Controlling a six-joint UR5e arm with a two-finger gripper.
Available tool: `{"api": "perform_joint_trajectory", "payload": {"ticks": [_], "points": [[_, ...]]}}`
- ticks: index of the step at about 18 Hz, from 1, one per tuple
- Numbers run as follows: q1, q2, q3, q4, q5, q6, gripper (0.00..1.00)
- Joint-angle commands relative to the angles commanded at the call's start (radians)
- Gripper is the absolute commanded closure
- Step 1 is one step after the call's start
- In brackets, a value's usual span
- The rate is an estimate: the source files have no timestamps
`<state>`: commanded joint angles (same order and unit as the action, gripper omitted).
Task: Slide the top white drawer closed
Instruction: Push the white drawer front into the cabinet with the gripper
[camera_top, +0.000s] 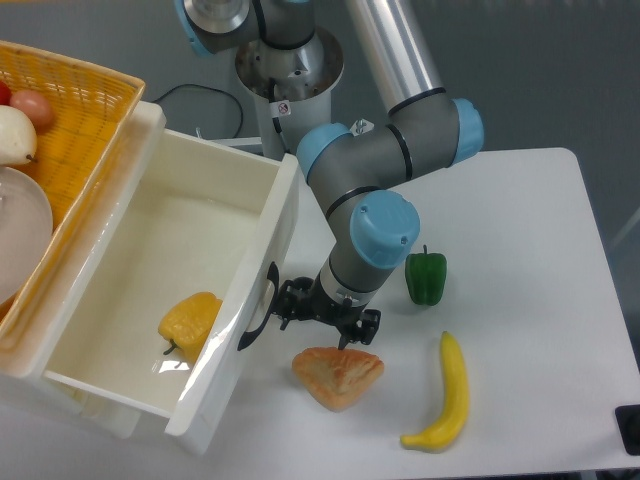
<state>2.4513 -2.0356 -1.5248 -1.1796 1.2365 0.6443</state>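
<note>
Top white drawer (180, 250): open, yellow pepper (190, 320) inside. My gripper (320, 312) beside its handle; jaws open.

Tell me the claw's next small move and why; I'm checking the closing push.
Probably keep pushing left against the front panel: the claw sits at the black handle, and the top white drawer is mostly open, with the yellow pepper inside.

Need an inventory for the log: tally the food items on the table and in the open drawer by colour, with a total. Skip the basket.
Yellow: 2, the pepper in the top white drawer and the banana
Green: 1, the pepper
Orange-brown: 1, the pastry
Total: 4
</note>
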Motion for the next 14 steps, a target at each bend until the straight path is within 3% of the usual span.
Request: {"api": "perform_joint_trajectory", "payload": {"ticks": [14], "points": [[-0.041,0.032,-0.009,-0.041,-0.009,-0.011,0.0]]}}
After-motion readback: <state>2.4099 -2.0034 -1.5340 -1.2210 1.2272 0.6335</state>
